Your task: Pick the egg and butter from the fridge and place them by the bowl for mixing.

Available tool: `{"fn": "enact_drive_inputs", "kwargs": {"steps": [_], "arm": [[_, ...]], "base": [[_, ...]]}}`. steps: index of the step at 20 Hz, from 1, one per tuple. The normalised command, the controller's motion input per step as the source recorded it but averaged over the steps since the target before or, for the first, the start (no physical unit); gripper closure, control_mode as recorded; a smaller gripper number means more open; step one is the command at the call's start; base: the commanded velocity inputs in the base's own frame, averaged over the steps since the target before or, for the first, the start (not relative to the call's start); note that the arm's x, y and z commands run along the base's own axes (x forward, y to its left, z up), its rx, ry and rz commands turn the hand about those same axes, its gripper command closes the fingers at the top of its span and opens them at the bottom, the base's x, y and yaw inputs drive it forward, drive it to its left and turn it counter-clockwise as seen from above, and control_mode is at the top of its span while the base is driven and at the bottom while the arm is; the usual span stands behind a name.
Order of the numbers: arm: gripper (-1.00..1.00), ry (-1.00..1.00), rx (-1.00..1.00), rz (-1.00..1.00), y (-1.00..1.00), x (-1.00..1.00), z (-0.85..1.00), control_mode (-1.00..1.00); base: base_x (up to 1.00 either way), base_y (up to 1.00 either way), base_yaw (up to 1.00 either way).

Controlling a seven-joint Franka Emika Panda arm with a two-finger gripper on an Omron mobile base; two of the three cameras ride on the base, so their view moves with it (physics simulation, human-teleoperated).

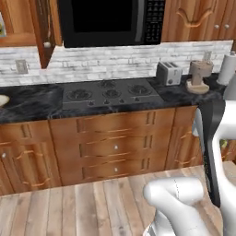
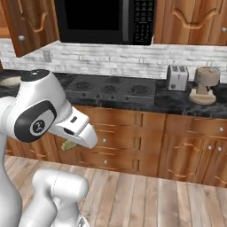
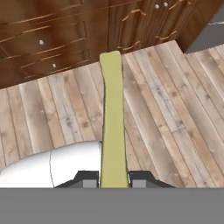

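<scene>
Your gripper is clamped narrow on the butter, a pale yellow-green block that looks long and flat in the hand view, running up from between the two dark finger tips with its far end rounded off. One finger presses each long face, so the block stands straight out ahead of the hand, over the wood-plank floor. In the right base view you can see a small patch of the same yellow-green peeking from under the white hand, in front of the lower cabinet drawers.

Take the cooktop as your landmark. It is a flat dark panel with round burners, set in a glossy black marbled counter. The butter is held well below it and out in front, at about drawer height. Right of the cooktop on the counter stands a boxy silver toaster, then a tan, rounded appliance on a round foot, then a white roll. Far left of the cooktop, at the picture's edge, the cream curve of the bowl shows on the counter. Above the cooktop hangs a black microwave; behind it runs a pale grey brick backsplash. Below it are warm brown wooden drawers with small round knobs and carved curving trim.
</scene>
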Motion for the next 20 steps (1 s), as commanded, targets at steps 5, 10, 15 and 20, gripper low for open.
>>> {"fn": "enact_drive_inputs", "kwargs": {"steps": [5,10,15,20], "arm": [[1.00,0.00,0.00,0.00,0.00,0.00,0.00,1.00],[1.00,0.00,0.00,0.00,0.00,0.00,0.00,1.00],[1.00,0.00,0.00,0.00,0.00,0.00,0.00,1.00],[1.00,0.00,0.00,0.00,0.00,0.00,0.00,1.00]], "base": [[-0.29,1.00,0.00],[-0.32,1.00,0.00],[-0.23,1.00,0.00],[-0.03,1.00,0.00]]}}
